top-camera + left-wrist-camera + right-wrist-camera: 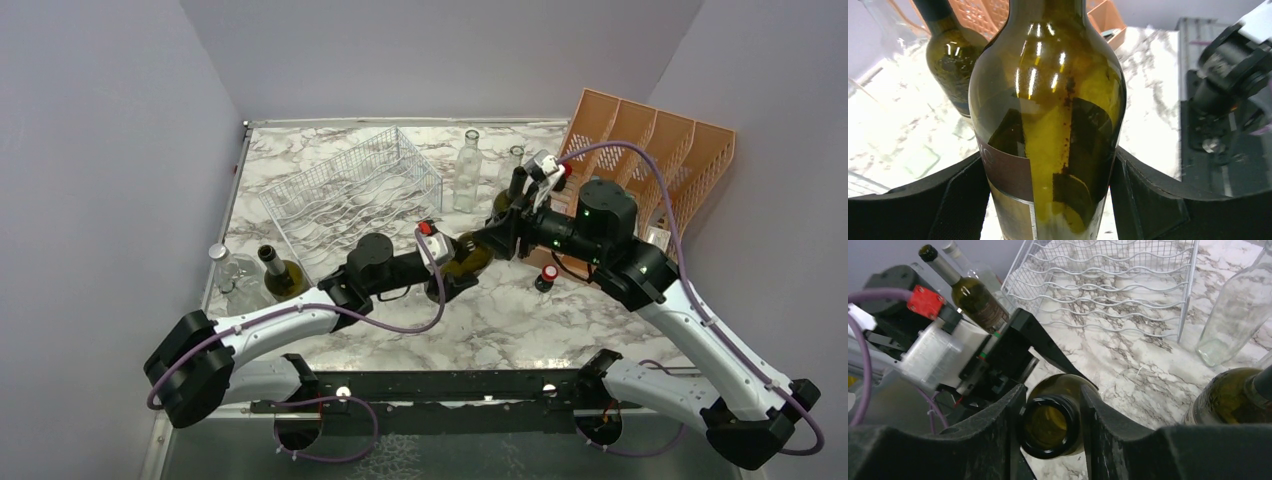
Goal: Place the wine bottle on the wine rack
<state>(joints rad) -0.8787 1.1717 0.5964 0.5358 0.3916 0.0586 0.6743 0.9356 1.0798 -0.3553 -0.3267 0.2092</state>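
**Top view:** the wine bottle (462, 255) is held mid-table between the two arms, neck toward the right edge and base toward the left; it looks clear of the table (500, 315), though I can't be certain. The right gripper (508, 235) is at the neck; the left gripper (447, 268) is at the body. The wine rack (350, 190) sits toward the far left corner with no bottle in it, well apart from the held bottle. An orange file organizer (650, 150) stands in the far right corner; a dark spare bottle (281, 273) is near the left edge; a clear bottle (467, 172) stands near the far edge. The rack is on the left arm's side, but this two-point hold reads to me as a regrip by the right.

**Left wrist view:** black fingers (958, 200) flank the upper body of the bottle; both pads look pressed to the glass. The jaws stand partway closed, as wide as the bottle's girth. The grip is high on the body, near the shoulder, likely so that it can carry the weight alone.

**Right wrist view:** fingers (993, 440) pinch the neck just below the open, uncorked mouth; the jaws are about half open. The rack's wavy tiers show beyond.

**Next, by my reckoning:** the right must release and grip again before the left can let go. The glass is slick, so a loose left hold could drop it.
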